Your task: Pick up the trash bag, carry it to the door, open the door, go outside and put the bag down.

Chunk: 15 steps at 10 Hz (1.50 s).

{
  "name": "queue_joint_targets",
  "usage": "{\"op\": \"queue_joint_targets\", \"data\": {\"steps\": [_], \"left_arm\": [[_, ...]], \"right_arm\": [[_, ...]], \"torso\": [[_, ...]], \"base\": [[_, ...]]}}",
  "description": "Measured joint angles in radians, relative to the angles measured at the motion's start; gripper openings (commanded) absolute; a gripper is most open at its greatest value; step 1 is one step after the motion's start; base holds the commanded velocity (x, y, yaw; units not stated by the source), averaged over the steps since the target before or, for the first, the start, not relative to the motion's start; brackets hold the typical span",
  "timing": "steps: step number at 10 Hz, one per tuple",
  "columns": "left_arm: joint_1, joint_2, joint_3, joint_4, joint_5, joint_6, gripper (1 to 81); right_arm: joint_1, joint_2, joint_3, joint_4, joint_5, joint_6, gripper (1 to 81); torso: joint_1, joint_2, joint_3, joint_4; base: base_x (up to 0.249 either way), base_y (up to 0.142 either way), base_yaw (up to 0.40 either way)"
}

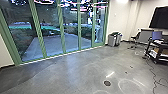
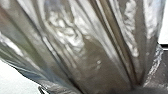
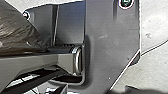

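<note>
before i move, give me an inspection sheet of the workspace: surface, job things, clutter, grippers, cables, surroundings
surface: grey floor, shiny, with a dark round spot
job's things: trash bag, crumpled and glossy, close to both wrist cameras; green-framed glass panels, which one opens cannot be told
clutter: bins by the wall, chair, cart with a laptop
grippers: state cannot be told, nor whether either holds the bag
cables: dark cable on the floor near the cart
surroundings: paved ground beyond the glass, dark screen on the wall

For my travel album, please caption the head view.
Green-framed glass wall, grey floor inside, paving outside, and a cart at right.
</note>
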Motion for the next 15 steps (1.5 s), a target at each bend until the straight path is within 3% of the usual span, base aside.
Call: {"op": "queue_joint_targets", "data": {"steps": [6,15], "left_arm": [[0.0,0.0,0.0,0.0,0.0,0.0,1.0],[0.002,0.0,0.0,0.0,-0.001,0.007,1.0]], "right_arm": [[0.0,0.0,0.0,0.0,0.0,0.0,81.1],[0.0,0.001,0.0,-0.002,0.0,0.0,81.1]], "torso": [[0.0,0.0,0.0,0.0],[-0.002,0.0,0.0,0.0]], "base": [[0.0,0.0,0.0],[0.101,0.0,0.0]]}}
